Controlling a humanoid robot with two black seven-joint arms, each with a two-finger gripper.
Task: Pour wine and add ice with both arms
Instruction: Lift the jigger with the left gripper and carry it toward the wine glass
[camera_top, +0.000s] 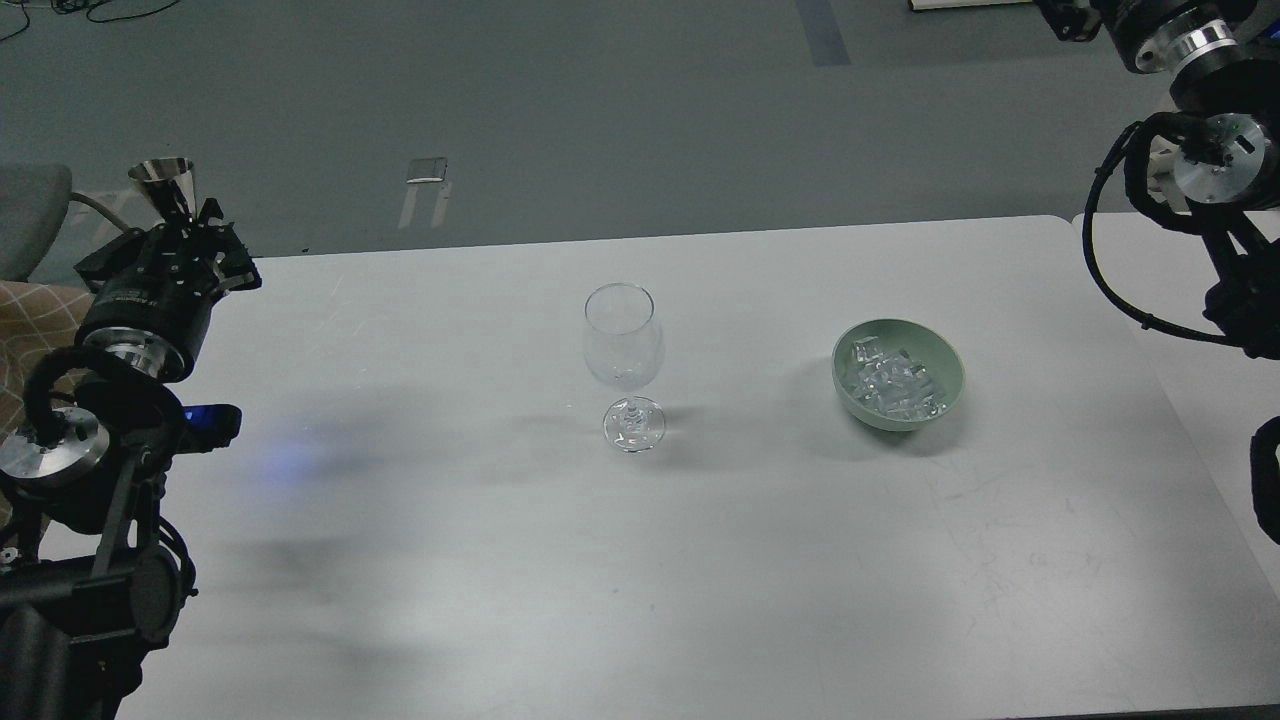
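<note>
An empty clear stemmed wine glass (622, 345) stands upright at the middle of the white table (640, 560). To its right, a pale green bowl (946, 352) holds several clear ice cubes (890, 385). My left gripper (188, 228) is at the table's far left edge, shut on a small silver cone-shaped metal cup (164, 180) that it holds upright. My right arm (1225, 155) rises at the far right, away from the bowl. Its far end (1068, 18) is cut off by the top edge, so its fingers do not show.
A second white table (1180, 330) adjoins on the right. A grey chair (30, 215) and patterned fabric (25, 330) are at the far left. Grey floor lies beyond the table's far edge.
</note>
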